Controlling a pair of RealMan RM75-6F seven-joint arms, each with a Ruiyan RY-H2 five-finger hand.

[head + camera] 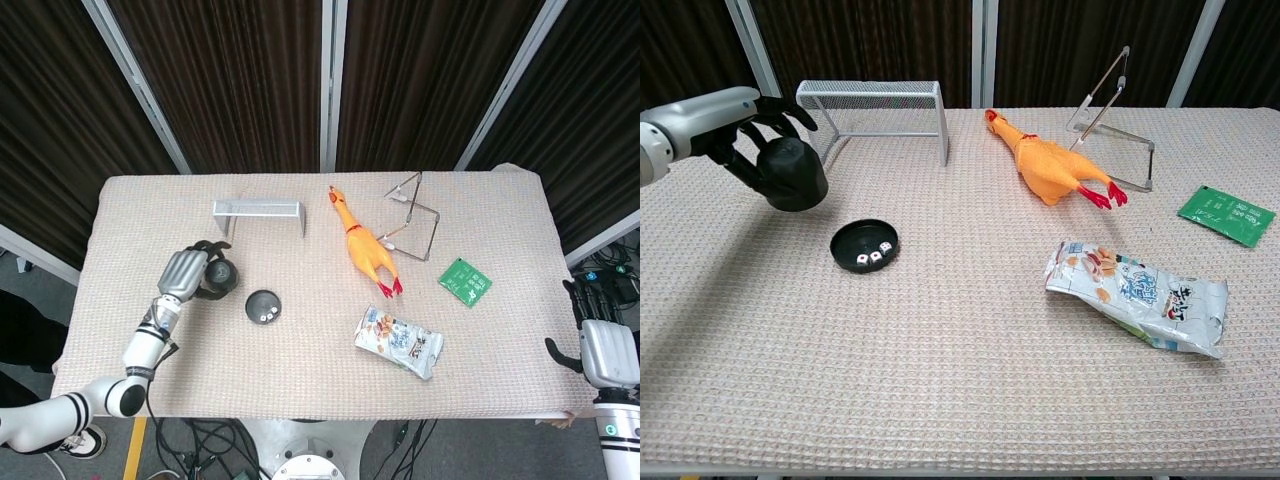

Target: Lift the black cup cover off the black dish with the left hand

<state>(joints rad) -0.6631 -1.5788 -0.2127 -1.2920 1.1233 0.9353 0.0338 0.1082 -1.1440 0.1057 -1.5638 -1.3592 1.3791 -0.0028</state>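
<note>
My left hand [188,272] [752,140] grips the black cup cover [792,174] [219,279] and holds it in the air, up and to the left of the black dish [263,306] [865,245]. The dish lies uncovered on the cloth with three small white dice in it. My right hand [606,345] hangs off the table's right edge in the head view, fingers up, nothing in it; whether they are apart or curled does not show.
A wire mesh rack [872,106] stands just behind the left hand. A rubber chicken [1050,166], a metal stand [1108,115], a green packet [1226,213] and a snack bag [1137,295] lie to the right on the beige cloth [940,380].
</note>
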